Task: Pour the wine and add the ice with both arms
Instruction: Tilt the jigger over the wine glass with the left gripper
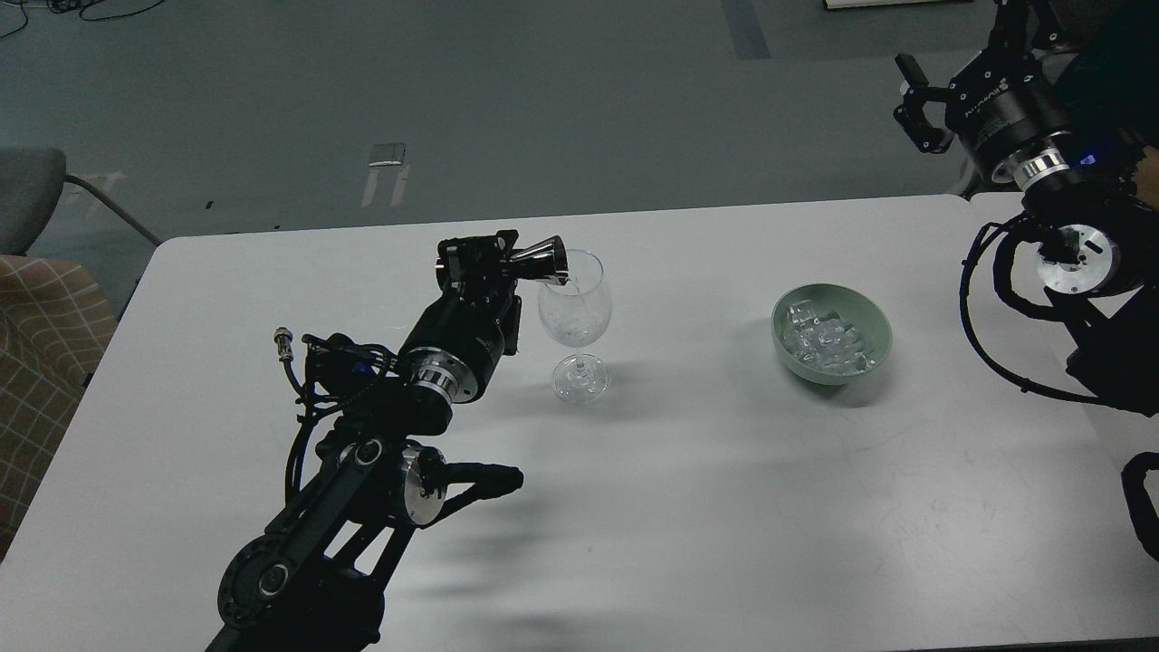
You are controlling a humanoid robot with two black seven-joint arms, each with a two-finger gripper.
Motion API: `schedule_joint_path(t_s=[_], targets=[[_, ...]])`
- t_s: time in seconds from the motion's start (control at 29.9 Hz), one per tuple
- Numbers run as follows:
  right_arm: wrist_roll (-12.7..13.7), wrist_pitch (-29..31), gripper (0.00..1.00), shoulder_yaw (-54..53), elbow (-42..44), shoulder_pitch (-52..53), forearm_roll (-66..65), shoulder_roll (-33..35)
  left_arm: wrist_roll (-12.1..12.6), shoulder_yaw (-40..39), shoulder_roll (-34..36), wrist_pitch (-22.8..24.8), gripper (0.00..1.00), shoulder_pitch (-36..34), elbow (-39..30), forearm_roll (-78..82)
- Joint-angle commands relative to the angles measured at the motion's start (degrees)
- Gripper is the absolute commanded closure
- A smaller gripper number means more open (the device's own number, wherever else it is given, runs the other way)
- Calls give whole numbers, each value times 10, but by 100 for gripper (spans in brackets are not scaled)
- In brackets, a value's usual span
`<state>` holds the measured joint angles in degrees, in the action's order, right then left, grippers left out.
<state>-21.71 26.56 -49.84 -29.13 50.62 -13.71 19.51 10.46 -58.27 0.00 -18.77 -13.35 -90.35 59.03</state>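
Dark metal cup (pixel 541 260) sits clamped in my left gripper (pixel 493 263), tipped with its mouth over the rim of the wine glass (pixel 574 321) just to its right. Ice (pixel 826 342) lies in the green bowl (pixel 869 312), well right of that gripper. My right gripper (pixel 916 101) hangs above and beyond the bowl, fingers apart and empty.

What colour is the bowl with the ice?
Pale green bowl, seen best in the head view.
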Motion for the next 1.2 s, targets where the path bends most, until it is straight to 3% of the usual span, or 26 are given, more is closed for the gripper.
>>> schedule_joint_path(t_s=[0.0,1.17], targets=[[0,0,0,0,-1,0,0,0,0,0,0,0,93,-2,0,0],[0,0,0,0,0,0,0,1,-6,4,0,0,93,-23,15,113]])
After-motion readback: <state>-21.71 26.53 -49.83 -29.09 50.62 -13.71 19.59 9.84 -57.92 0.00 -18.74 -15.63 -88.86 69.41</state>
